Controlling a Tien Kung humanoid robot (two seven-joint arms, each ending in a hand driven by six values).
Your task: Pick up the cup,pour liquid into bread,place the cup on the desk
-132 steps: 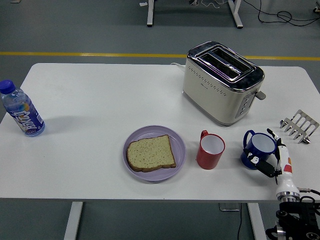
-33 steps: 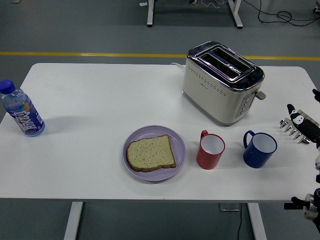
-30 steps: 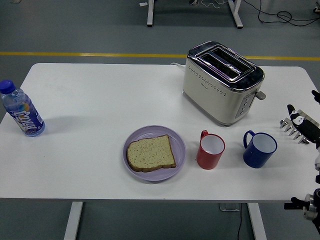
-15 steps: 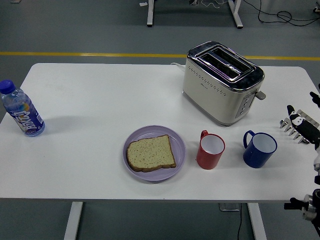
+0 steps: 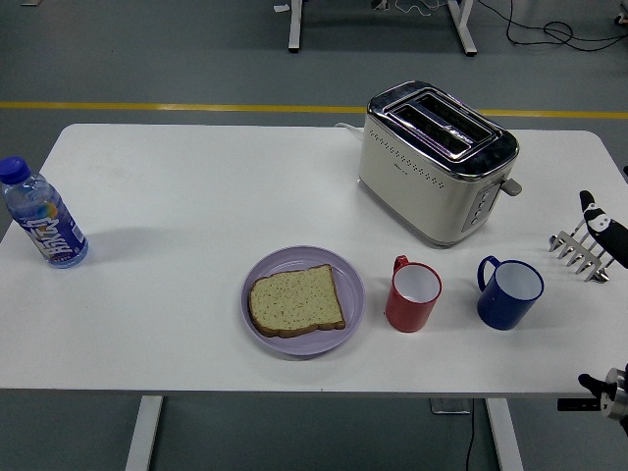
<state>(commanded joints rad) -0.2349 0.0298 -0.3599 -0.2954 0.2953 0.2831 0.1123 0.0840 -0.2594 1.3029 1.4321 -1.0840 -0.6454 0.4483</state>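
Grey flooring with a yellow line (image 5: pixel 177 105) is running behind the white table (image 5: pixel 196 196). Bread (image 5: pixel 295 300) is lying on a purple plate (image 5: pixel 343 270); a red cup (image 5: pixel 412 295) and blue cup (image 5: pixel 509 291) are standing right of it, before the toaster (image 5: pixel 437 159). The right hand (image 5: pixel 604 232) is showing only fingertips over the toast rack (image 5: pixel 581 245); its grip cannot be told.
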